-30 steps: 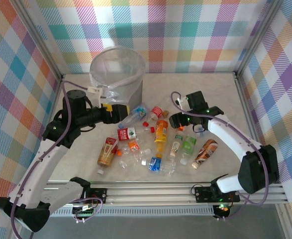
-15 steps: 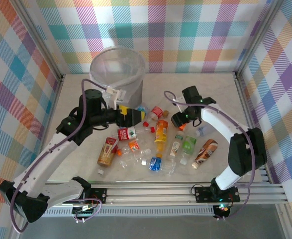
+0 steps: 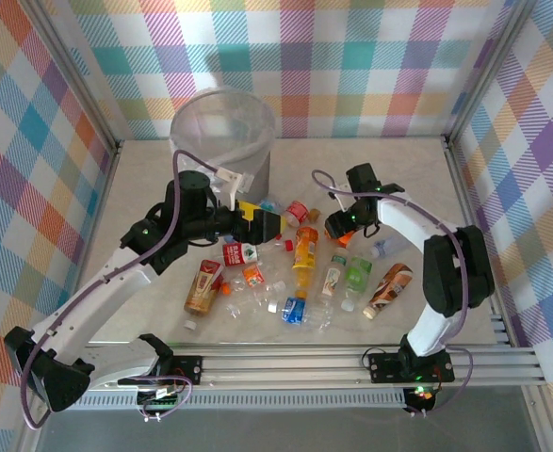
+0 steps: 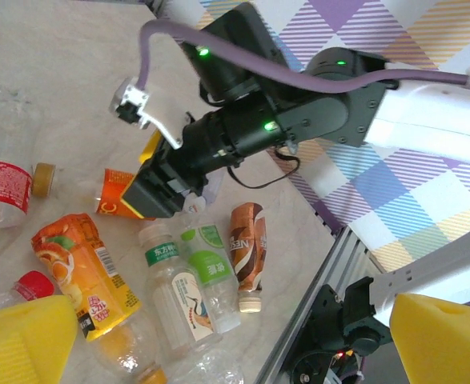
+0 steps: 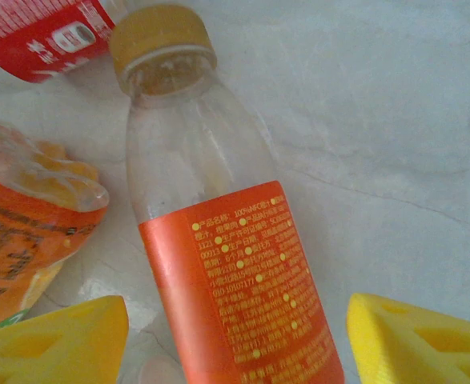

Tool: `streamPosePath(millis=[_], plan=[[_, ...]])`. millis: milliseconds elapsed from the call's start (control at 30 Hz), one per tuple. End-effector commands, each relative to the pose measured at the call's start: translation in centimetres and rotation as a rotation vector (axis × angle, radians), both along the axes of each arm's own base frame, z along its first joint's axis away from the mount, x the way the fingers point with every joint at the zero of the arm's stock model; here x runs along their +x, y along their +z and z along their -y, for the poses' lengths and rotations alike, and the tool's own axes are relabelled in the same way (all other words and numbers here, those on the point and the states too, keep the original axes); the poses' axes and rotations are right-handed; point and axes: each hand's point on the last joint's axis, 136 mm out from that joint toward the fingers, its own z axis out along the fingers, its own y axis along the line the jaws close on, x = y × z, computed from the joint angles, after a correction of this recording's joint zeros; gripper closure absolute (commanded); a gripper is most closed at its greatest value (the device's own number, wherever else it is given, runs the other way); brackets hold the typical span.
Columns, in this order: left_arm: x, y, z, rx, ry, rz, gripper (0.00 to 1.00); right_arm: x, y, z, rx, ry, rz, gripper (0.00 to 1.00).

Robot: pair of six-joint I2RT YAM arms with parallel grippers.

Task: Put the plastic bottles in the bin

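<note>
Left gripper (image 3: 272, 224) held wide open over plastic bottles (image 3: 304, 252) | right gripper (image 3: 336, 229) set astride orange-labelled bottle (image 5: 243, 296) | grip cannot be told

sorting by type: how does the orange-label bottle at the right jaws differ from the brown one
The orange-label bottle is clear above its label, gold cap; the brown bottle is wrapped all over, pale cap. The orange-label bottle lies between the right jaws, the brown bottle at the pile's edge. Both lie on their sides.
</note>
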Motion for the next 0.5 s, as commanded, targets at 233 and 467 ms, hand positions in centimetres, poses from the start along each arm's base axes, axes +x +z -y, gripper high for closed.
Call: streamPosePath(millis=[233,467], plan=[[0.0,0.1,1.5,0.01,-0.016,0.043,0.0,0.7,-1.9,-0.2,-0.005,0.0,-0.029,0.23],[-0.2,-0.6,1.2,0.027,-0.009,0.033,0.0,1.3,-3.7,0.4,-0.045,-0.032,-0.034,0.24]])
